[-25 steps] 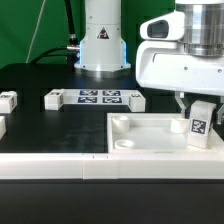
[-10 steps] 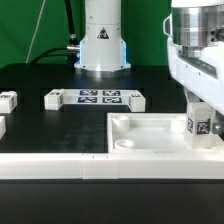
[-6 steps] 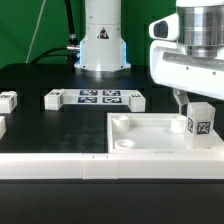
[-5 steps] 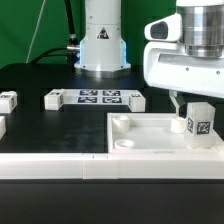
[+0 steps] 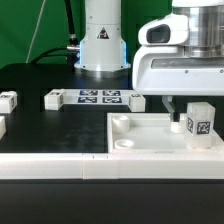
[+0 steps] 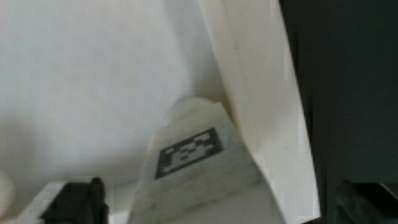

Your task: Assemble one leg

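A leg (image 5: 201, 122), a small white block with a black-and-white tag, stands upright in the corner of the large white square panel (image 5: 145, 143) at the exterior view's right. My gripper (image 5: 190, 108) is low around it, with a finger on either side. One dark finger (image 5: 168, 107) shows beside the leg, apart from it. In the wrist view the leg's tagged face (image 6: 196, 152) lies between the two spread fingertips (image 6: 80, 200), with gaps on both sides. My gripper (image 6: 222, 203) is open and empty.
The marker board (image 5: 99, 97) lies at the back middle, with loose legs beside it (image 5: 53, 99) (image 5: 135, 99) and two more at the far left (image 5: 8, 100). The robot base (image 5: 103, 40) stands behind. A white bar (image 5: 50, 166) runs along the front.
My gripper was low around the leg a second ago. It has since opened and turned about the leg, staying low. The leg stays standing on the panel's corner.
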You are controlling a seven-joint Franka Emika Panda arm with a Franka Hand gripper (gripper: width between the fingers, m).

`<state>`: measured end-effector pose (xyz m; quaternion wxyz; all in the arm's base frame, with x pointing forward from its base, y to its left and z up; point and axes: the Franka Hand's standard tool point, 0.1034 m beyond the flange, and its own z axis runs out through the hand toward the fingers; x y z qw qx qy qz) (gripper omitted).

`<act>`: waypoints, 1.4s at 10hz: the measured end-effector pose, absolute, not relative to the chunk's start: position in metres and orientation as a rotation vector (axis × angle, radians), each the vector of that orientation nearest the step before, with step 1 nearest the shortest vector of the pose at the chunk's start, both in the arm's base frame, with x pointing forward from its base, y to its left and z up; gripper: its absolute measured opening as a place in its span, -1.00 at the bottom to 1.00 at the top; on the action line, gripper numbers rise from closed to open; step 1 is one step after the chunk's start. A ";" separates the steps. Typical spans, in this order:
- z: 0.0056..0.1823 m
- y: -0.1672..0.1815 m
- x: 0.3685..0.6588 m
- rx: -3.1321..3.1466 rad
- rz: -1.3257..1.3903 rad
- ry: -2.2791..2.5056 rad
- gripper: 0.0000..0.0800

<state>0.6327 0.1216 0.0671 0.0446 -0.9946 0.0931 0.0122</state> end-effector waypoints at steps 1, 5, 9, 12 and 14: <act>0.067 0.120 0.631 -3.062 0.047 0.134 0.62; 0.067 0.119 0.631 -3.064 0.042 0.057 0.16; 0.067 0.119 0.631 -3.061 0.044 0.138 -0.27; 0.067 0.120 0.632 -3.014 0.052 0.544 -0.27; 0.067 0.121 0.633 -2.923 0.044 0.923 -0.27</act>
